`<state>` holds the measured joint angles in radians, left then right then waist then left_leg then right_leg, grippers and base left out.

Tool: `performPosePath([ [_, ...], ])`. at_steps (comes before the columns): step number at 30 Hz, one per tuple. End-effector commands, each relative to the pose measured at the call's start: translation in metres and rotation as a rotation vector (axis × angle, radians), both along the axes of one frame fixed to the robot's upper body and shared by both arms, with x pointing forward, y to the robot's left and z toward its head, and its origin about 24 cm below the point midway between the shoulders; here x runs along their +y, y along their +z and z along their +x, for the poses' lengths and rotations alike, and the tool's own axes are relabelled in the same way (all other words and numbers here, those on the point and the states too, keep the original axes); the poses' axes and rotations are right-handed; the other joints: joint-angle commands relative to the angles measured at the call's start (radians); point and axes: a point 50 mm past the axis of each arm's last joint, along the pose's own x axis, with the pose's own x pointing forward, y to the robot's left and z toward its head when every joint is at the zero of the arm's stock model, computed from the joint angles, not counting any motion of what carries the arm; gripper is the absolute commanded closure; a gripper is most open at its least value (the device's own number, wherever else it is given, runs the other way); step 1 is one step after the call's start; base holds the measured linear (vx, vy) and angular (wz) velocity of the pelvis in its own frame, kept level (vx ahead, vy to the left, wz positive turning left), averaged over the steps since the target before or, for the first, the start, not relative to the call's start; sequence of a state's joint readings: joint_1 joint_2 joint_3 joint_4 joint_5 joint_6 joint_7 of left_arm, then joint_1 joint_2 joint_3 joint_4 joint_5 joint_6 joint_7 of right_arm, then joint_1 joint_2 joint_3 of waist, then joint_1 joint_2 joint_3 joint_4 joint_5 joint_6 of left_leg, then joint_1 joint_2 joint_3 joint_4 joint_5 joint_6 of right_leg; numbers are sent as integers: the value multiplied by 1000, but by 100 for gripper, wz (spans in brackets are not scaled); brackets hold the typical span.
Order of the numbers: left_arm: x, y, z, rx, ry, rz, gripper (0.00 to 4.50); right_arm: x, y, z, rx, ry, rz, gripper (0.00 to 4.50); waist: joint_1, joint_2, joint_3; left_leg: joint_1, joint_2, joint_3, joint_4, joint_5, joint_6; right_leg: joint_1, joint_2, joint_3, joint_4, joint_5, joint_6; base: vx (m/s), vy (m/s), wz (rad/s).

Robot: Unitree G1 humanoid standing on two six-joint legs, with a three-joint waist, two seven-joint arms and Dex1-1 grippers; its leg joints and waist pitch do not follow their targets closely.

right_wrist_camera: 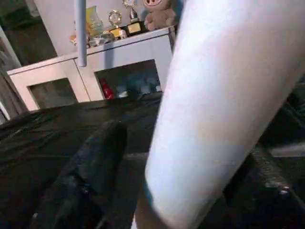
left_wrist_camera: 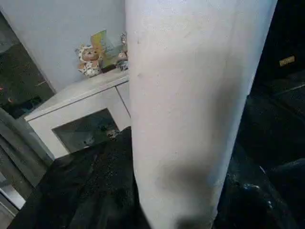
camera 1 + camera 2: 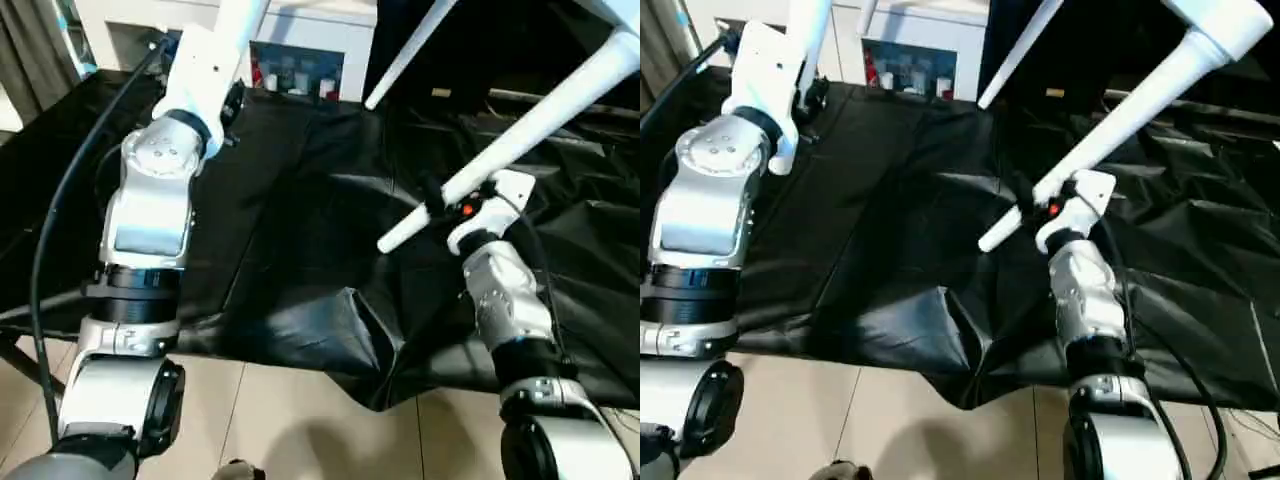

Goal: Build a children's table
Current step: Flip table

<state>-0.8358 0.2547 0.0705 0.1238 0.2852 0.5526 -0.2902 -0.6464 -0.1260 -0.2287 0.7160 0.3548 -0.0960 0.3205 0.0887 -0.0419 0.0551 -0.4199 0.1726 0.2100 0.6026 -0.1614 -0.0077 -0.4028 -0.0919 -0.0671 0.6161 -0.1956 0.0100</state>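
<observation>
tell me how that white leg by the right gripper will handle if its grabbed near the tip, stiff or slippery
The white leg looks like a straight smooth plastic tube, so probably stiff and light. Its glossy round surface may slip or twist between the right gripper's fingers. Held near the narrow end, its long slanting length would likely lever hard against the grip.

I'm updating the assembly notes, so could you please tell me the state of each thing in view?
Right leg: slanted in the air, right gripper around it near its free end.
Left leg: raised, at the left gripper.
Middle leg: slanted, off the cloth.
Black cloth: wrinkled, hanging over the table's edge.
Cabinet: doors shut.
</observation>
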Motion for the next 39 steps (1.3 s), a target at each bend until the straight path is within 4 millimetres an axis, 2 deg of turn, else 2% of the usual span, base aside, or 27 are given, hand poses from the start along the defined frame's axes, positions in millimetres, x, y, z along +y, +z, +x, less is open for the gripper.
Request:
performPosePath([
  [1, -6, -4, -2, 7, -22, 12, 291, 9, 13, 5, -68, 47, -11, 201, 0, 7, -82, 45, 61, -31, -61, -77, 50, 47, -63, 41, -41, 81, -265, 0, 0, 0],
  [8, -1, -18, -9, -1, -54, 39, 293, 8, 18, 4, -109, 70, -55, 246, -2, 9, -81, 47, 63, -31, -62, -87, 47, 45, -60, 41, -42, 61, -263, 0, 0, 0],
  [11, 0, -34, -14, 1, -87, 50, 293, 7, 20, 1, -132, 78, -96, 272, -3, 10, -80, 47, 64, -31, -63, -92, 46, 44, -59, 41, -42, 57, -260, 0, 0, 0],
  [12, 0, -35, -15, 3, -87, 50, 293, 6, 20, 1, -133, 79, -99, 277, -2, 10, -80, 48, 63, -31, -63, -94, 44, 43, -57, 41, -43, 54, -259, 0, 0, 0],
  [14, 5, -52, -19, 17, -80, 44, 293, 4, 21, -4, -151, 81, -127, 281, -1, 8, -78, 48, 64, -30, -65, -111, 39, 42, -59, 43, -47, 32, -244, 0, 0, 0],
  [16, 8, -59, -21, 26, -72, 32, 293, 3, 22, -6, -155, 80, -147, 285, -2, 7, -79, 48, 64, -31, -66, -114, 35, 41, -57, 42, -46, 26, -238, 0, 0, 0],
  [19, 11, -69, -24, 39, -65, 32, 293, 3, 21, -8, -151, 72, -160, 289, -1, 8, -75, 55, 66, -30, -71, -165, 14, 33, -56, 44, -55, -36, -222, 0, 0, 0],
  [20, 15, -79, -26, 56, -52, 34, 293, 3, 20, -12, -143, 59, -168, 290, -2, 2, -76, 56, 66, -29, -71, -171, 11, 33, -56, 44, -57, -44, -219, 0, 0, 0],
  [24, 18, -85, -29, 69, -37, 27, 293, 6, 17, -16, -134, 57, -182, 291, -2, 4, -76, 55, 67, -32, -76, -178, -10, 31, -54, 45, -55, -50, -194, 0, 0, 0],
  [26, 24, -99, -34, 90, -14, 13, 293, 11, 11, -28, -121, 52, -240, 291, 0, 1, -73, 59, 67, -32, -78, -196, -25, 28, -53, 46, -59, -55, -177, 0, 0, 0],
  [27, 24, -99, -34, 90, -14, 13, 293, 11, 11, -28, -121, 52, -240, 292, -4, -2, -74, 52, 67, -35, -81, -193, -29, 34, -54, 46, -57, -46, -167, 0, 0, 0],
  [28, 26, -109, -37, 104, -13, -4, 293, 13, 7, -33, -103, 24, -294, 292, -4, -3, -72, 55, 66, -35, -83, -196, -36, 30, -53, 45, -60, -59, -160, 0, 0, 0],
  [30, 27, -116, -38, 115, -17, -7, 293, 15, 5, -35, -89, 9, -313, 293, -6, -3, -72, 55, 66, -36, -84, -213, -45, 30, -53, 47, -61, -73, -153, 0, 0, 0],
  [34, 26, -129, -40, 146, -28, -6, 293, 23, -1, -37, -60, 17, -323, 293, -15, -7, -61, 67, 68, -40, -96, -367, -98, 11, -50, 49, -80, -196, -108, 0, 0, 0],
  [36, 26, -131, -40, 151, -26, -4, 293, 25, -1, -38, -52, 20, -325, 293, -17, -7, -60, 70, 68, -44, -99, -417, -119, 7, -50, 50, -83, -225, -93, 0, 0, 0],
  [37, 27, -136, -41, 165, -26, -9, 293, 30, -6, -38, -14, 35, -346, 293, -20, -9, -54, 69, 68, -47, -103, -446, -130, 5, -48, 49, -86, -242, -84, 0, 0, 0],
  [38, 28, -137, -41, 169, -23, -16, 293, 31, -8, -38, -5, 44, -351, 293, -20, -9, -54, 69, 68, -47, -103, -446, -130, 5, -48, 49, -86, -242, -84, 0, 0, 0],
  [39, 30, -142, -42, 187, -14, -37, 293, 36, -14, -38, 25, 78, -366, 293, -27, -16, -45, 69, 65, -50, -106, -517, -141, 0, -49, 50, -92, -310, -72, 0, 0, 0],
])
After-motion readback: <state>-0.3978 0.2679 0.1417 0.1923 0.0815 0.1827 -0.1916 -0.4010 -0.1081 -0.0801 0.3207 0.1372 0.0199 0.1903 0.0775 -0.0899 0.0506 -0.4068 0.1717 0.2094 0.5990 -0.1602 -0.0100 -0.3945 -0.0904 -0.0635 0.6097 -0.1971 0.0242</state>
